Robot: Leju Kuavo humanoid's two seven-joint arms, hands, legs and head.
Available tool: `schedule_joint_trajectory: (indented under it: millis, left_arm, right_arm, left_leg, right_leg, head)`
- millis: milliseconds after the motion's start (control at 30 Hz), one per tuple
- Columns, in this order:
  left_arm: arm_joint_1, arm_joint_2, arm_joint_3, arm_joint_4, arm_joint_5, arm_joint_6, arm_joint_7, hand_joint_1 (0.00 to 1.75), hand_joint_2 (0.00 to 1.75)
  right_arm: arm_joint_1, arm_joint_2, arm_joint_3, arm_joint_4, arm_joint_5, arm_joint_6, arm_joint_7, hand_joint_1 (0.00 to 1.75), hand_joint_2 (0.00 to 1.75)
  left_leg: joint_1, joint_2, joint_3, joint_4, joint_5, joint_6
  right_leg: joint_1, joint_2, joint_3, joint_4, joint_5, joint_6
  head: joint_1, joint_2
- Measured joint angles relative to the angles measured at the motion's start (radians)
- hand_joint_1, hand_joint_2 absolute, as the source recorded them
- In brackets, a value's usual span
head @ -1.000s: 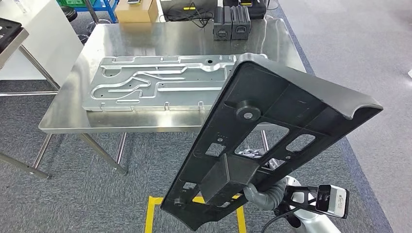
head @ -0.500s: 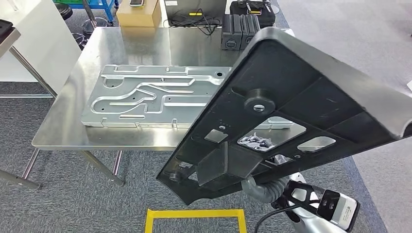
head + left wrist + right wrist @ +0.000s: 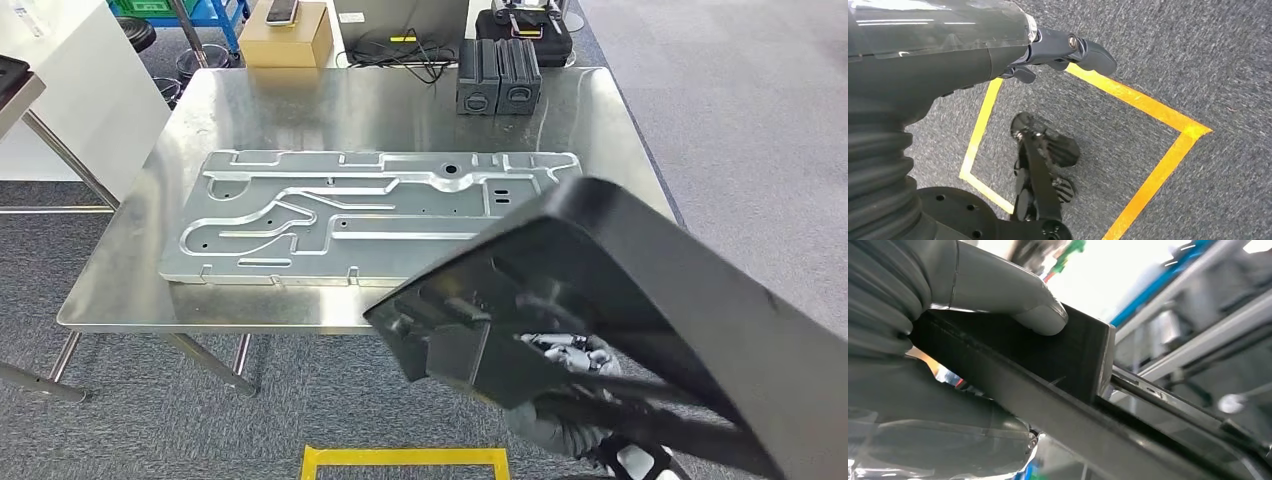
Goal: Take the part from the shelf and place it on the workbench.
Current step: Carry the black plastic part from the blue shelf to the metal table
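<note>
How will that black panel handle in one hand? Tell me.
Probably stiff: the black panel keeps its shape, held by the right hand near the middle of one long edge. Likely tip-prone, since most of it overhangs that grip. Probably light for its size.

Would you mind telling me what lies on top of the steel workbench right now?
A silver stamped plate and two dark boxes lie on the workbench. The held black part covers its near right corner.

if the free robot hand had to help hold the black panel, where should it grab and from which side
Probably the near-left end of the black panel, beside the boxy block, coming from the robot's left and below. The right robot hand already pinches a rib further right, and that thick, free end overhangs the workbench edge. The left robot hand hangs empty.
</note>
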Motion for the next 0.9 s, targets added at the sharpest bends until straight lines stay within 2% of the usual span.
schedule_joint_trajectory:
  millis: [33,100,133,167,233,300,333,400,433,467,500,533,600,633,667,733,800,833,900]
  left_arm:
    - [0.001,0.0,0.0,0.0,-0.002,-0.003,-0.002,0.0,1.75]
    - [0.0,0.001,0.0,0.0,-0.012,-0.012,-0.008,0.0,1.75]
    - [-0.003,0.001,0.0,0.0,-0.018,-0.017,-0.012,0.0,1.75]
    - [-0.005,0.002,-0.001,0.0,-0.024,-0.021,-0.016,0.0,1.75]
    - [-0.005,0.004,-0.003,0.0,-0.035,-0.029,-0.023,0.0,1.75]
    - [-0.003,0.006,-0.006,0.0,-0.043,-0.034,-0.029,0.0,1.75]
    - [-0.004,0.006,-0.007,0.0,-0.045,-0.036,-0.032,0.0,1.75]
    - [-0.004,0.008,-0.009,0.0,-0.051,-0.043,-0.036,0.0,1.75]
    - [-0.003,0.009,-0.01,0.0,-0.054,-0.046,-0.037,0.0,1.75]
    - [-0.003,0.011,-0.01,0.0,-0.057,-0.05,-0.038,0.0,1.75]
    - [-0.003,0.011,-0.011,0.0,-0.06,-0.054,-0.038,0.0,1.75]
    - [-0.004,0.012,-0.011,0.0,-0.062,-0.057,-0.038,0.0,1.75]
    - [-0.006,0.013,-0.011,0.0,-0.064,-0.062,-0.038,0.0,1.75]
    - [-0.006,0.013,-0.011,0.0,-0.064,-0.064,-0.038,0.0,1.75]
    - [-0.007,0.013,-0.011,0.0,-0.064,-0.064,-0.039,0.0,1.75]
    - [-0.007,0.013,-0.011,0.0,-0.064,-0.065,-0.039,0.0,1.75]
    - [-0.005,0.015,-0.011,0.0,-0.065,-0.067,-0.041,0.0,1.75]
    - [-0.004,0.017,-0.011,0.001,-0.066,-0.07,-0.043,0.0,1.75]
    - [-0.003,0.019,-0.011,0.001,-0.069,-0.079,-0.049,0.0,1.75]
  right_arm:
    - [-0.022,0.004,-0.036,0.032,0.038,-0.006,0.003,1.73,1.75]
    - [-0.098,0.013,-0.109,0.137,0.136,-0.044,0.006,1.73,1.75]
    - [-0.148,0.016,-0.145,0.205,0.182,-0.069,0.007,1.73,1.75]
    - [-0.203,0.019,-0.179,0.28,0.228,-0.099,0.008,1.73,1.75]
    - [-0.313,0.023,-0.232,0.426,0.322,-0.16,0.024,1.73,1.75]
    - [-0.406,0.025,-0.262,0.551,0.415,-0.209,0.055,1.73,1.75]
    - [-0.443,0.025,-0.27,0.603,0.454,-0.226,0.073,1.73,1.75]
    - [-0.512,0.027,-0.274,0.704,0.568,-0.268,0.129,1.73,1.75]
    - [-0.548,0.029,-0.269,0.757,0.649,-0.29,0.169,1.73,1.75]
    - [-0.587,0.032,-0.259,0.82,0.746,-0.307,0.215,1.73,1.75]
    - [-0.63,0.037,-0.243,0.888,0.844,-0.317,0.26,1.73,1.75]
    - [-0.673,0.045,-0.225,0.959,0.934,-0.321,0.301,1.73,1.75]
    - [-0.749,0.064,-0.185,1.091,1.057,-0.324,0.355,1.73,1.75]
    - [-0.778,0.074,-0.167,1.144,1.086,-0.327,0.368,1.73,1.75]
    - [-0.801,0.085,-0.153,1.188,1.099,-0.332,0.373,1.73,1.75]
    - [-0.835,0.103,-0.131,1.258,1.108,-0.339,0.376,1.73,1.75]
    - [-0.861,0.12,-0.113,1.314,1.125,-0.313,0.378,1.73,1.75]
    - [-0.876,0.131,-0.102,1.343,1.14,-0.285,0.38,1.73,1.75]
    - [-0.905,0.16,-0.073,1.412,1.175,-0.211,0.388,1.73,1.75]
  left_leg:
    - [0.005,0.002,0.009,-0.035,0.03,-0.006]
    - [0.013,0.005,0.06,-0.169,0.106,-0.014]
    - [0.014,0.006,0.079,-0.223,0.124,-0.012]
    - [0.013,0.006,0.089,-0.255,0.134,-0.007]
    - [0.007,0.005,0.087,-0.263,0.138,0.013]
    - [0.006,0.004,0.088,-0.267,0.156,0.031]
    - [0.006,0.003,0.089,-0.271,0.16,0.038]
    - [0.003,0.002,0.089,-0.275,0.164,0.046]
    - [0.001,0.002,0.088,-0.274,0.164,0.048]
    - [-0.002,0.002,0.088,-0.274,0.163,0.049]
    - [-0.005,0.002,0.089,-0.274,0.162,0.05]
    - [-0.008,0.001,0.09,-0.273,0.162,0.051]
    - [-0.013,0.001,0.093,-0.273,0.159,0.05]
    - [-0.016,0.0,0.093,-0.272,0.157,0.048]
    - [-0.017,-0.001,0.092,-0.272,0.156,0.045]
    - [-0.017,-0.002,0.089,-0.272,0.155,0.037]
    - [-0.017,-0.002,0.088,-0.268,0.147,0.027]
    - [-0.017,-0.002,0.08,-0.249,0.133,0.022]
    - [-0.013,0.001,0.031,-0.144,0.08,0.011]
  right_leg:
    - [-0.003,0.001,0.001,0.002,-0.002,0.004]
    - [-0.009,0.003,0.003,0.009,-0.006,0.015]
    - [-0.011,0.004,0.001,0.013,-0.006,0.022]
    - [-0.011,0.004,-0.002,0.016,-0.007,0.031]
    - [-0.011,0.004,-0.007,0.017,-0.004,0.049]
    - [-0.015,0.002,-0.011,0.027,-0.012,0.061]
    - [-0.016,0.0,-0.023,0.053,-0.028,0.065]
    - [-0.015,-0.002,-0.079,0.168,-0.088,0.067]
    - [-0.014,-0.003,-0.115,0.238,-0.116,0.067]
    - [-0.013,-0.003,-0.144,0.291,-0.13,0.066]
    - [-0.012,-0.003,-0.157,0.31,-0.124,0.063]
    - [-0.011,-0.003,-0.151,0.287,-0.099,0.058]
    - [-0.003,-0.002,-0.093,0.155,-0.025,0.041]
    - [0.001,-0.002,-0.062,0.09,0.0,0.033]
    - [0.005,-0.003,-0.043,0.047,0.012,0.028]
    - [0.01,-0.004,-0.033,0.023,0.011,0.023]
    - [0.005,-0.007,-0.027,0.014,0.012,0.017]
    - [0.002,-0.008,-0.023,0.009,0.013,0.013]
    - [-0.001,-0.011,-0.018,0.003,0.013,0.005]
  head:
    - [0.0,0.0]
    - [0.0,0.0]
    - [0.0,0.0]
    - [0.0,0.0]
    - [0.0,0.0]
    - [0.0,0.0]
    - [0.0,0.0]
    - [0.0,0.0]
    - [0.0,0.0]
    - [0.0,0.0]
    - [0.0,0.0]
    - [0.0,0.0]
    - [0.0,0.0]
    - [0.0,0.0]
    - [0.0,0.0]
    - [0.0,0.0]
    - [0.0,0.0]
    - [0.0,0.0]
    - [0.0,0.0]
